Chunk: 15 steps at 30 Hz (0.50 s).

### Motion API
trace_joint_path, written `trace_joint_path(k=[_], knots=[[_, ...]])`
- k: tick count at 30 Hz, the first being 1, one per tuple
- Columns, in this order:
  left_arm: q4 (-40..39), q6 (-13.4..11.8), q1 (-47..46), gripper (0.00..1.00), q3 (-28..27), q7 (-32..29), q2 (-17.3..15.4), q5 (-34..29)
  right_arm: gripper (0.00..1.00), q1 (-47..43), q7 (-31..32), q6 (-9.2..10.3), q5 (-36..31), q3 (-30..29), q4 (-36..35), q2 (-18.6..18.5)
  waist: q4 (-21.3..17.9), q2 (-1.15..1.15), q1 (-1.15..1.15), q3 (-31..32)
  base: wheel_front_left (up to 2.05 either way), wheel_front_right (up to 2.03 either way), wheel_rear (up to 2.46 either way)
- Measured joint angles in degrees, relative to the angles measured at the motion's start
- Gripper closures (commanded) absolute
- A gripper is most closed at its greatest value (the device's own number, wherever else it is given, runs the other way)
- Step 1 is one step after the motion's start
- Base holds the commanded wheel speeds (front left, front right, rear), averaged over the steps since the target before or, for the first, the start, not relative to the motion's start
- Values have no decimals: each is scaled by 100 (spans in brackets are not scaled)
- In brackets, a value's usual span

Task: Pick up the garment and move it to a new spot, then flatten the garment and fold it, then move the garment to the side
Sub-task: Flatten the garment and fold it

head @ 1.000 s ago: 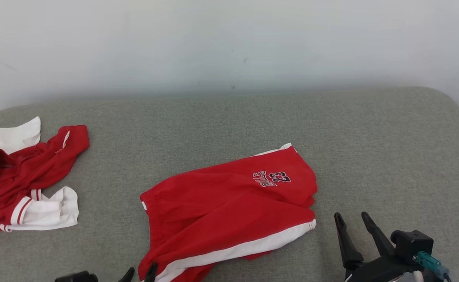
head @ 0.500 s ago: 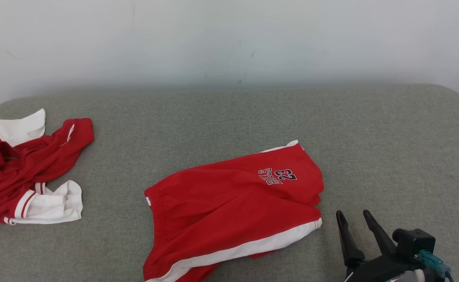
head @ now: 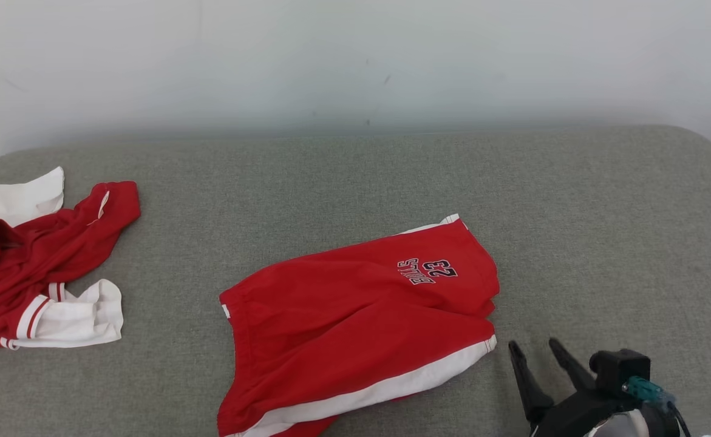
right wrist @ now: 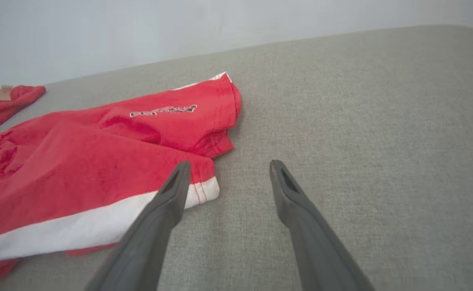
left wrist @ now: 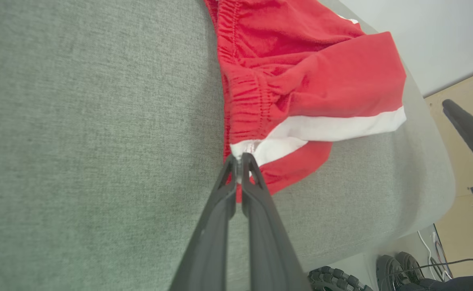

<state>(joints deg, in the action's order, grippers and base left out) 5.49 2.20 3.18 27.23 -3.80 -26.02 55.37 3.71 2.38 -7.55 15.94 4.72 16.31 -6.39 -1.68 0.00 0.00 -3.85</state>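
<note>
grey cushion [head: 355, 182]: left gripper [left wrist: 240, 161] has just clamped a waistband corner of the red shorts [head: 355, 321]. right gripper [head: 534, 343] moves spread towards the near leg hem; closing on it looks next.

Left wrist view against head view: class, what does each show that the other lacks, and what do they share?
Left wrist view: the left gripper shut on the red shorts at the waistband corner, beside the white stripe; tyres below the edge of the grey surface. Head view: the number print on the shorts, and a second red-and-white garment at the left. Shared: the right gripper, the shorts, their white stripe and the grey surface.
</note>
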Motion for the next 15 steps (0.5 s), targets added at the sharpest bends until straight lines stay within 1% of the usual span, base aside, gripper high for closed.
trace_joint_path(k=[5, 7, 15], knots=[[8, 1, -30, 100, 11, 18, 7, -8, 0, 101, 568, 0, 0, 21, 200, -118, 45, 0, 0, -38, 0, 0, 0], [8, 7, -54, 100, 16, 18, 11, -8, 0, 148, 657, 0, 0, 59, 216, -147, 53, 0, 0, -49, 0, 0, 0], [36, 40, -142, 100, 52, 18, 56, -8, 0, 610, 1363, 0, 35, 304, 519, -205, 139, 0, 0, -131, 0, 0, 0]])
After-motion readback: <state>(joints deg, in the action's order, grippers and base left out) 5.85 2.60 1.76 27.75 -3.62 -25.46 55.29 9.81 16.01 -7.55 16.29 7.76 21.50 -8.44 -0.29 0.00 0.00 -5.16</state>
